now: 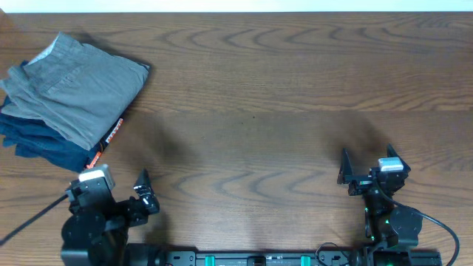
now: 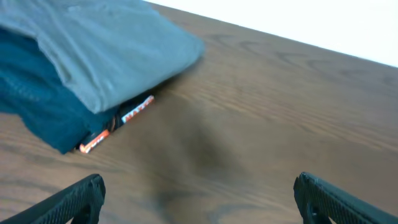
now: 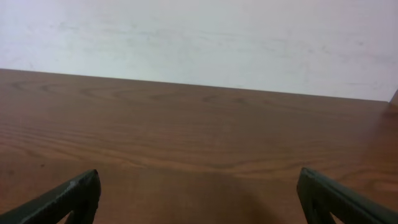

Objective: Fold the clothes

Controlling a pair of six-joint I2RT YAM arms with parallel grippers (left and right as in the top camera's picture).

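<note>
The grey shorts (image 1: 77,85) lie folded at the far left of the table, stacked on a dark navy garment (image 1: 44,148) with an orange tag (image 1: 111,137). In the left wrist view the grey shorts (image 2: 106,43) sit on the navy garment (image 2: 37,99), with the tag (image 2: 118,121) at its near edge. My left gripper (image 1: 144,193) is open and empty near the front edge, below and to the right of the stack; its fingers (image 2: 199,190) frame bare wood. My right gripper (image 1: 367,166) is open and empty at the front right, over bare table (image 3: 199,186).
The wooden table (image 1: 281,96) stretches between the stack and the right arm. A pale wall (image 3: 199,37) rises behind the table's far edge. A black cable (image 1: 29,218) runs from the left arm's wrist.
</note>
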